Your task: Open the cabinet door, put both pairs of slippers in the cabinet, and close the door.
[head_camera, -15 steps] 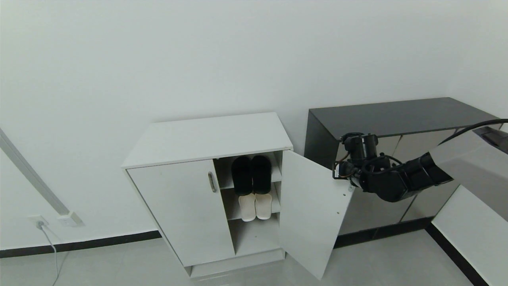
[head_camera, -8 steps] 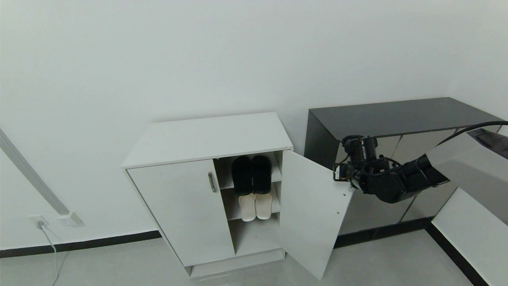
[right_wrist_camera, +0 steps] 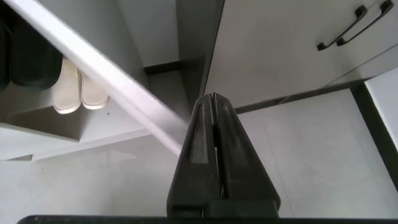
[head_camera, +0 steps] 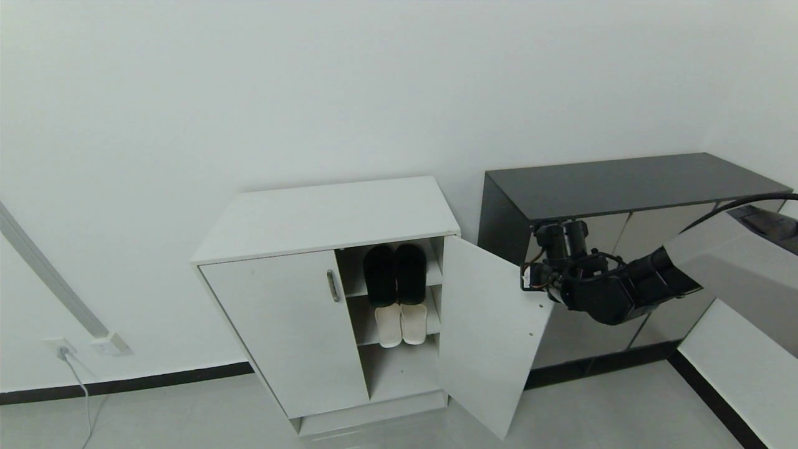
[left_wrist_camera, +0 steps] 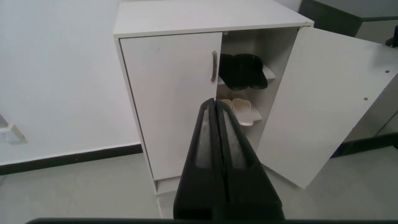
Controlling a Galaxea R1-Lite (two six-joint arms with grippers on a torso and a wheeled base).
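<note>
Cabinet door [head_camera: 492,330] hangs open; black slippers [head_camera: 394,272] sit shelved above white slippers [head_camera: 401,323]. Right gripper [right_wrist_camera: 214,106], fingers pressed together, is at the door's outer edge; left gripper [left_wrist_camera: 216,109] likewise closed. Dark sideboard [head_camera: 623,181] beside, grey floor [head_camera: 623,405].

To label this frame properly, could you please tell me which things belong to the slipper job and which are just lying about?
Job: white cabinet, its open door, black slippers, white slippers, right pincer by the door's edge.
Lying about: dark sideboard, wall socket, cable duct.
</note>
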